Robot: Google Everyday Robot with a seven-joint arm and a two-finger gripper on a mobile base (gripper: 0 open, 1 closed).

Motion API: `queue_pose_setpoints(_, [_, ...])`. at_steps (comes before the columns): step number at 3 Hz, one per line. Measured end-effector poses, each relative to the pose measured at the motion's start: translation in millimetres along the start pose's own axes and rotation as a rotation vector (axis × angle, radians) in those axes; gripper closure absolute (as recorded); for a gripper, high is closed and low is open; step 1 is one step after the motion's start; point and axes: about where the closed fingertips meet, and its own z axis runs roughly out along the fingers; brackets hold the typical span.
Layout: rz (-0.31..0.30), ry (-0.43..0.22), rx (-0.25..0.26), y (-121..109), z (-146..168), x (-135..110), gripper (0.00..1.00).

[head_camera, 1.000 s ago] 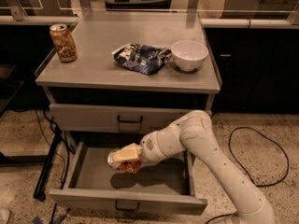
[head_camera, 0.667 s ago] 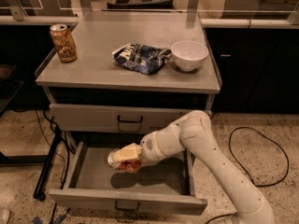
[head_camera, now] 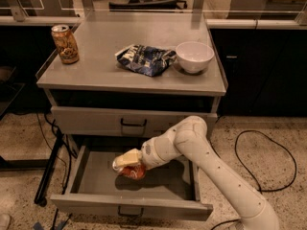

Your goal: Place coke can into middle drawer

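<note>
Camera view: the only view, it looked down on the cabinet from the front.
Table (head_camera: pixel 96 73): grey top of the cabinet, it carried three things.
Brown-gold can (head_camera: pixel 65 43): upright at the 10 o'clock corner of the table.
Crumpled bag (head_camera: pixel 144 59): dark blue and white, it lay near the middle of the table.
White bowl (head_camera: pixel 194 56): upright, just beside the bag at its 3 o'clock side.
Upper drawer front (head_camera: pixel 86 121): shut, with a black handle (head_camera: pixel 133 124) in its middle.
Middle drawer (head_camera: pixel 129 206): pulled out wide toward 6 o'clock, its grey floor was in plain sight.
Arm (head_camera: pixel 206 157): white, it entered from the 5 o'clock corner and bent down into the middle drawer.
Pincer (head_camera: pixel 121 164): inside the middle drawer, low over the floor, it pointed toward 9 o'clock; its cream fingers (head_camera: pixel 128 157) were closed around the coke can.
Coke can (head_camera: pixel 133 172): red-orange, tilted, held in the pincer inside the middle drawer, near the centre; I cannot tell if it touched the floor.
Black cable (head_camera: pixel 268 164): it looped on the speckled ground at 3 o'clock from the drawer.
</note>
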Motion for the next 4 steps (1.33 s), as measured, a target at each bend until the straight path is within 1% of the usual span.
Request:
queue_pose_setpoints(1, [0.052, 0.002, 0.044, -16.3, 15.0, 0.7, 1.0])
queue_pose_setpoints(2, [0.052, 0.002, 0.044, -16.4, 15.0, 0.7, 1.0])
queue_pose_setpoints(3, [0.085, 0.04, 0.061, -27.8, 30.8, 1.6, 1.0])
queue_pose_setpoints(4, [0.13, 0.067, 0.098, -44.4, 46.4, 0.0, 1.0])
